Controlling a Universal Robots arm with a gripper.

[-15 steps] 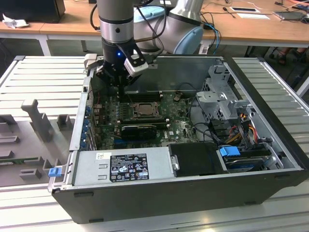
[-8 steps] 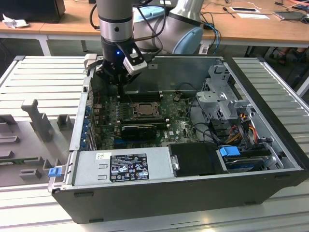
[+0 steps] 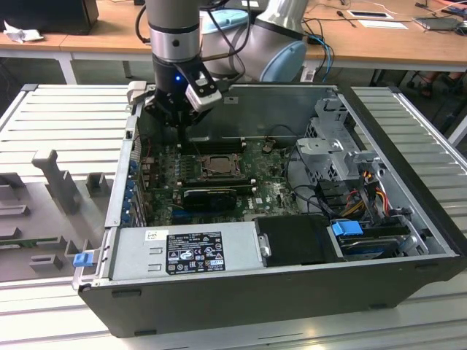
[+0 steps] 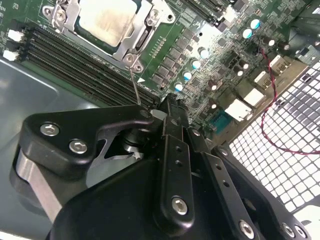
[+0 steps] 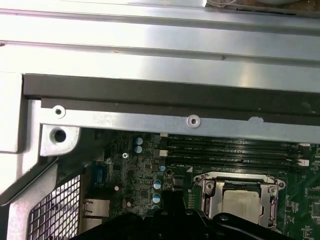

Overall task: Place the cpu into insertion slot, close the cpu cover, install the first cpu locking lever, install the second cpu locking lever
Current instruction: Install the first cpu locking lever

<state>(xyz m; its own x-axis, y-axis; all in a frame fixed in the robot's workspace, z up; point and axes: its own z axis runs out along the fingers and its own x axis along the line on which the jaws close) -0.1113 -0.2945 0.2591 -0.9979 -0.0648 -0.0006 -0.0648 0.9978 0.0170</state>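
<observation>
The cpu, a pale silvery square, lies in the insertion slot on the green motherboard. The cpu cover, a metal frame, lies flat around it. Both also appear in the first wrist view: cpu, cpu cover. A thin wire locking lever rises from the socket's corner screw up to my fingertips. My gripper hangs just beside the socket, its black fingers together, and the lever's end lies against their side. In the exterior view my gripper hovers over the board behind the socket, towards the exterior view's left.
Long black memory slots run beside the socket. A perforated rear panel and a red wire lie close by. The case wall stands behind. A power supply and drive cage fill the case's front and right.
</observation>
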